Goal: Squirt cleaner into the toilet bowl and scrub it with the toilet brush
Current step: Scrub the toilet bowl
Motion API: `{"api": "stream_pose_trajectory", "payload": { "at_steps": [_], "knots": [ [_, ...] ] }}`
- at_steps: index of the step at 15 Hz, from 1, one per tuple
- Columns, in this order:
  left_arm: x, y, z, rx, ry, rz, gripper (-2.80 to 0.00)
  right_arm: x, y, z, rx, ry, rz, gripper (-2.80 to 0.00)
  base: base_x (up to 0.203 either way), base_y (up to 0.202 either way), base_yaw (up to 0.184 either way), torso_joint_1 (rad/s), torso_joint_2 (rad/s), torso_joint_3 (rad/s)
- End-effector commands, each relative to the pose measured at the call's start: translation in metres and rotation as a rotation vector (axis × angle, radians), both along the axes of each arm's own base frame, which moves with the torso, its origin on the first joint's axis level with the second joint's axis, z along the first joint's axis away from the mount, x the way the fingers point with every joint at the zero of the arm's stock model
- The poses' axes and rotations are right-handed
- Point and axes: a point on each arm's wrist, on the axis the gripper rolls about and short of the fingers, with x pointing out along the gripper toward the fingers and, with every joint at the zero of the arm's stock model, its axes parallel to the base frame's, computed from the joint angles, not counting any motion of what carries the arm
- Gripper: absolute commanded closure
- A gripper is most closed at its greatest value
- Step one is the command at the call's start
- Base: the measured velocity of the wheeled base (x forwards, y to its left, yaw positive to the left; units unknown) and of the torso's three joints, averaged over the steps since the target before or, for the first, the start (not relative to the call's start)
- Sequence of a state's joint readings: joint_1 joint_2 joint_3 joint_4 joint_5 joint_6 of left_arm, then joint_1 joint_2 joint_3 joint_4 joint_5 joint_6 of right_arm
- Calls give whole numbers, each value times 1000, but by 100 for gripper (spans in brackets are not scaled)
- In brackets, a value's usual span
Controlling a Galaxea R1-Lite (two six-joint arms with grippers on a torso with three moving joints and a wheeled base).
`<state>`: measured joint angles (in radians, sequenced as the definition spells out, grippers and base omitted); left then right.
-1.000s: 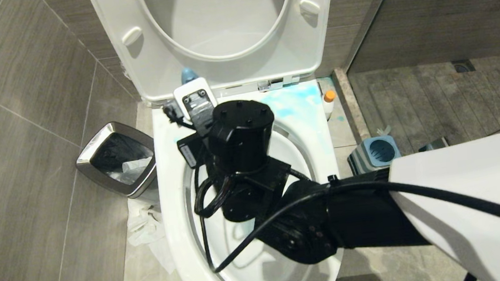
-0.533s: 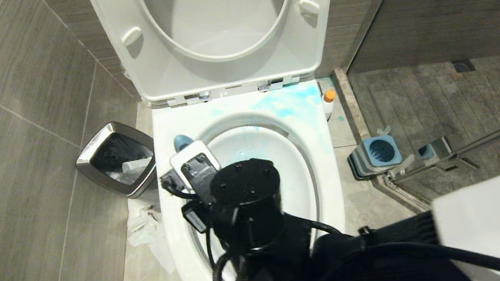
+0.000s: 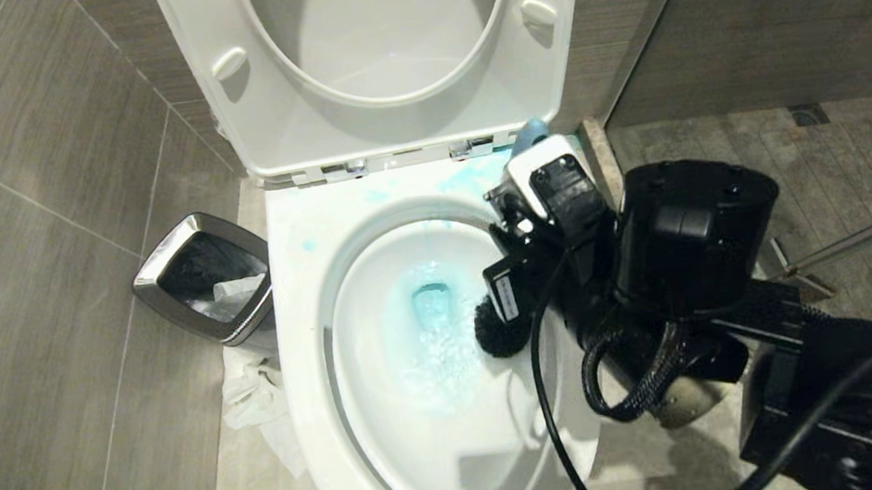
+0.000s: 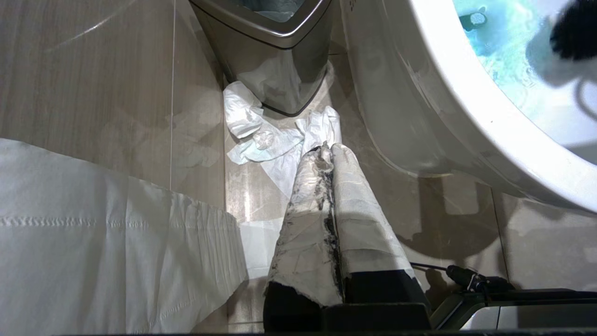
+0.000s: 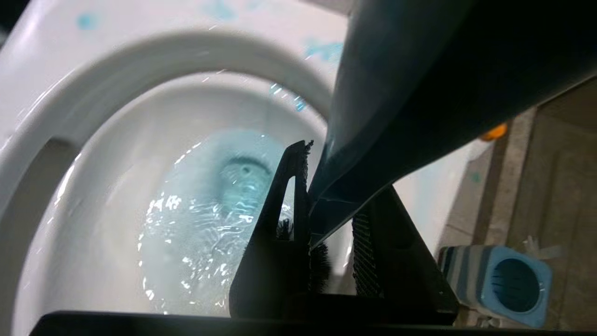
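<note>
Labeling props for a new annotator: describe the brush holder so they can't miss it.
Start at the white toilet bowl. On the floor on its shower side stands the brush holder, a squat square block. Its pale blue top with a round dark socket and its striped side set it apart.

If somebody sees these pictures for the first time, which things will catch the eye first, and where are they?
First, the turquoise water in the middle of the white toilet bowl, with blue smears on the rim near the hinges. Next, the big black right arm over the bowl's right rim, its end effector gripping the toilet brush, whose dark bristle head hangs inside the bowl. To the bowl's left stand a steel-rimmed bin and crumpled paper.
</note>
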<state>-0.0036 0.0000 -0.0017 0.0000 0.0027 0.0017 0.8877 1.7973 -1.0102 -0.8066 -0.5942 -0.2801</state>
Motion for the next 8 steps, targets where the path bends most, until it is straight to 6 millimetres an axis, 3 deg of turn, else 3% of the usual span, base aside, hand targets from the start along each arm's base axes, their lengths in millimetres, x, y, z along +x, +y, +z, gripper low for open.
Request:
{"api": "stream_pose_trajectory", "payload": {
  "at_steps": [1, 6, 8],
  "knots": [
    [0, 0, 0, 0, 2, -1, 0, 21, 2, 16, 41, -48, -39, 0, 0, 0, 0, 0, 0, 0],
    [0, 0, 0, 0, 2, 1, 0, 70, 60, 23, 114, -140, -35, 0, 0, 0, 0, 0, 0, 0],
    [0, 0, 0, 0, 2, 0, 0, 81, 87, 19, 140, -165, -15, 0, 0, 0, 0, 0, 0, 0]
  ]
}}
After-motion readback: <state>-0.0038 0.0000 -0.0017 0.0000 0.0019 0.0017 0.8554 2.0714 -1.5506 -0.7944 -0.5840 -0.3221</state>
